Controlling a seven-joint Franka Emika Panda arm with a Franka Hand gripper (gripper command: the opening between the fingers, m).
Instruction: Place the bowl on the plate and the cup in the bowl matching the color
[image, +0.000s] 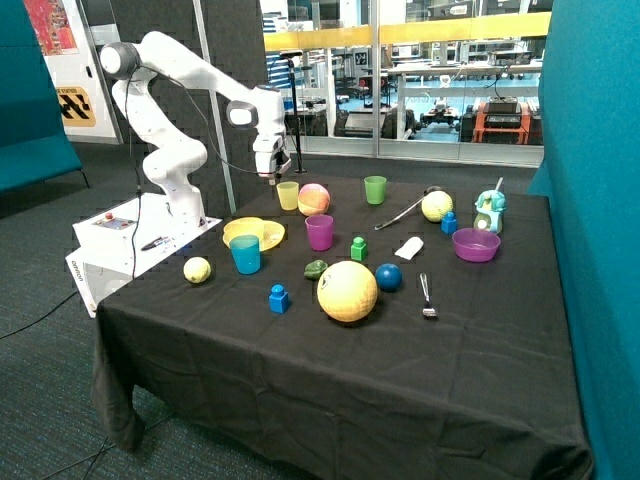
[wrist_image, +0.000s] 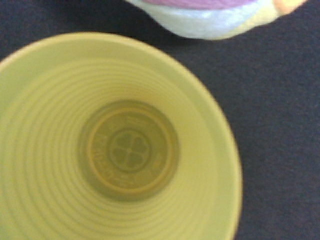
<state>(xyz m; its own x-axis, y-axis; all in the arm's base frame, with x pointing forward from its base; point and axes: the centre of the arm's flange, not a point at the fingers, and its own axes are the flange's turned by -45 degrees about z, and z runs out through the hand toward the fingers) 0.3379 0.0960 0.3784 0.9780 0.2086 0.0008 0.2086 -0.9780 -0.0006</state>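
The pale-yellow cup (image: 288, 195) stands upright on the black cloth at the back of the table, next to a pink and yellow ball (image: 314, 199). My gripper (image: 272, 176) hangs just above the cup, a little to its robot-base side. The wrist view looks straight down into the empty cup (wrist_image: 125, 150), with the ball (wrist_image: 210, 20) at the picture's edge. The yellow bowl (image: 246, 229) appears to sit on the yellow plate (image: 273, 238), in front of the cup and nearer the table's edge by the robot base.
A teal cup (image: 245, 254) stands right in front of the plate and a magenta cup (image: 319, 232) beside it. A green cup (image: 375, 189), a large yellow ball (image: 347, 290), a purple bowl (image: 476, 244), a blue brick (image: 279, 298) and a fork (image: 428, 295) lie around.
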